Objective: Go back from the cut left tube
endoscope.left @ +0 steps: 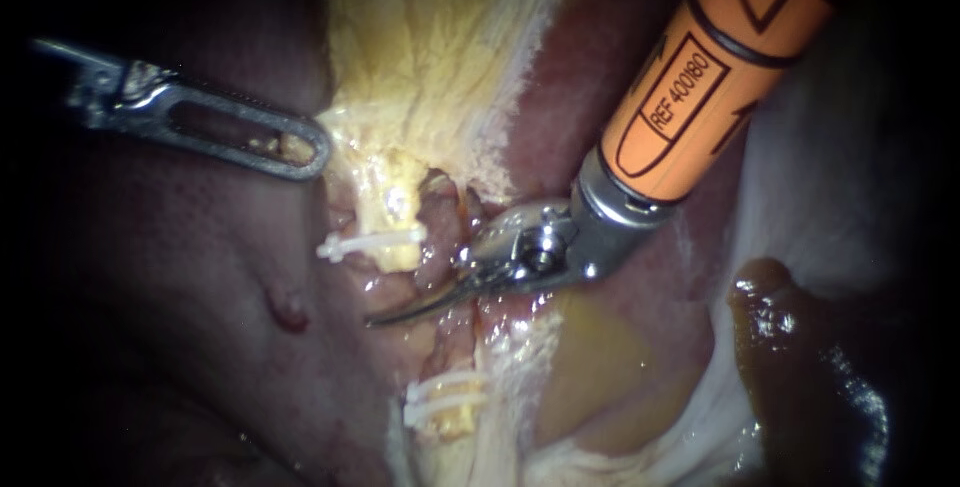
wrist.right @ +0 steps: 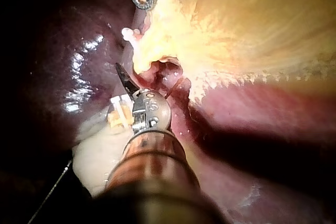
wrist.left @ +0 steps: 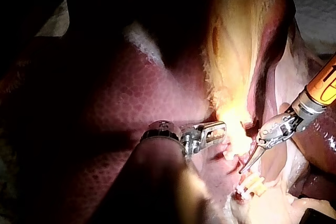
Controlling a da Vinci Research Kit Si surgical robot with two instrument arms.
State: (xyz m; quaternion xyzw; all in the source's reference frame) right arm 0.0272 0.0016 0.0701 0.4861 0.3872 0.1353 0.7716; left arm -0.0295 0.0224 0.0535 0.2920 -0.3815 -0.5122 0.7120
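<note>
Two cut ends of the yellow left tube (endoscope.left: 396, 225) lie apart, the upper with one white plastic clip (endoscope.left: 368, 243), the lower with two. Your right instrument (endoscope.left: 395, 317), orange-shafted with thin curved blades, sits in the gap between them, jaws together, holding nothing.

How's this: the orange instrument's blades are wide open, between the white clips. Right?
Not quite. The right instrument has its blades shut, holding nothing, as the endoscope view shows. They do lie between the upper clip and the lower clips.
</note>
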